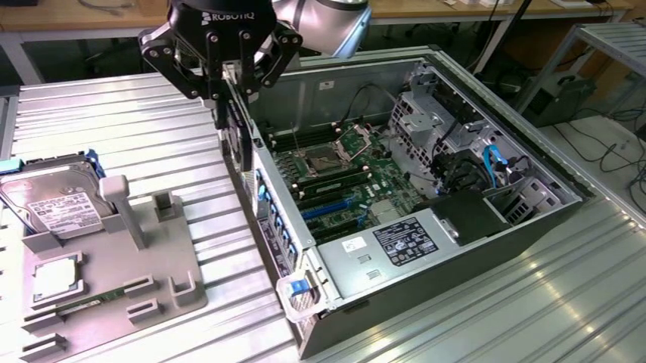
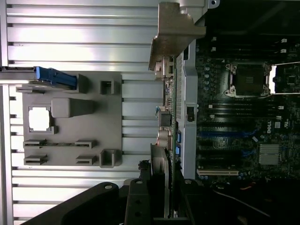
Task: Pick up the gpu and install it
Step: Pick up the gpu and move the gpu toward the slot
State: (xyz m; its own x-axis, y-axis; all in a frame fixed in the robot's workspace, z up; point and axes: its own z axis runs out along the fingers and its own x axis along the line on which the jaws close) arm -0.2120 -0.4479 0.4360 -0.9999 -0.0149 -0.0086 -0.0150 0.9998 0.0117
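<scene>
Here, tabletop [image 1: 121,113]: ribbed metal, across the left and lower parts of the exterior view
computer case [image 1: 485,280]: lying on the tabletop with its open side up, centre to right of the exterior view
motherboard [image 1: 343,178]: flat inside the case, with a bare processor socket [image 1: 328,156] near its middle
grey fixture [image 1: 121,291]: on the tabletop at lower left of the exterior view, beside the case
hard drive [image 1: 56,208]: leaning at the fixture's left end, white label up
end effector [image 1: 234,94]: upper left of centre in the exterior view, clamped on the gpu
gpu [image 1: 240,140]: held upright and edge-on under the fingers, at the case's left wall; the wrist view has its green board [image 2: 171,108] running along that wall beside the motherboard, silver bracket [image 2: 176,35] at the end away from the end effector [image 2: 161,187]; contact with the case cannot be told
processor chip [image 1: 56,276]: flat in a fixture pocket, lower left
</scene>
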